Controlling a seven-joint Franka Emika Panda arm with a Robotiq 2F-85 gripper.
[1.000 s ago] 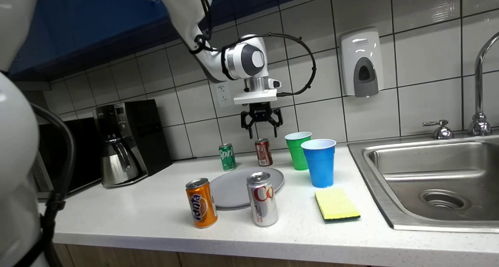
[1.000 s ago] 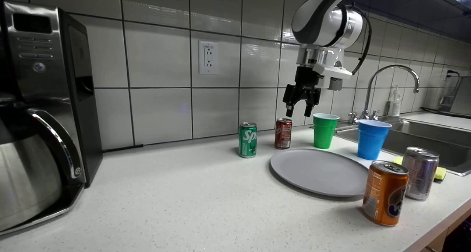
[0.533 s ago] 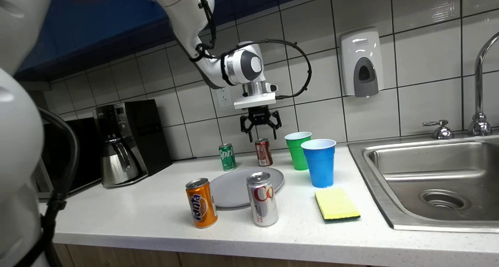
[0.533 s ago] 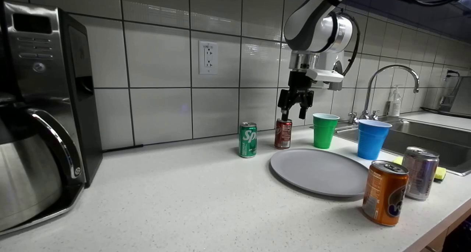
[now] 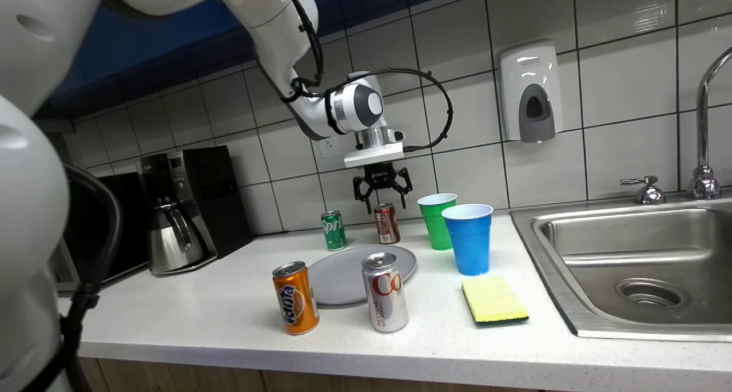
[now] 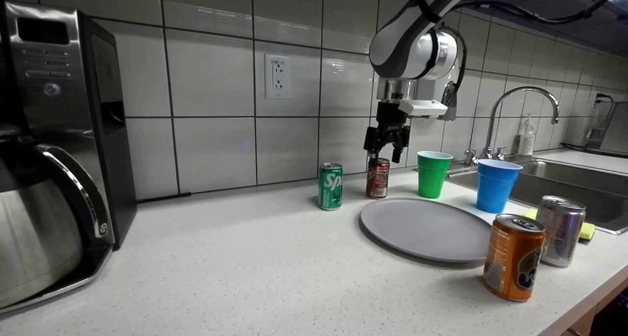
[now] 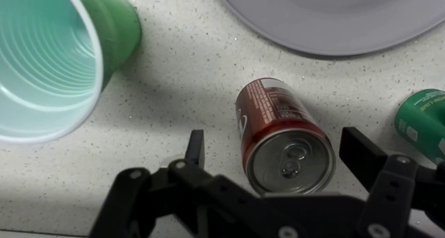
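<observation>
My gripper hangs fingers-down above a small dark-red can at the back of the counter, by the tiled wall. In the wrist view the black fingers stand wide apart, with the can's silver top showing between them. Gaps are visible on both sides, and nothing is held. A fingertip overlaps the red can's upper edge in an exterior view; contact cannot be told. On one side of that can stands a green Sprite can, on the opposite side a green cup. A grey plate lies in front.
A blue cup stands beside the green one. Nearer the counter's front edge are an orange Fanta can, a silver can and a yellow sponge. A steel sink and a coffee maker flank the area.
My gripper has come down over the red can, shifting somewhat towards the Sprite can's side. Its fingers have stayed apart. The cans, cups and plate have not moved.
</observation>
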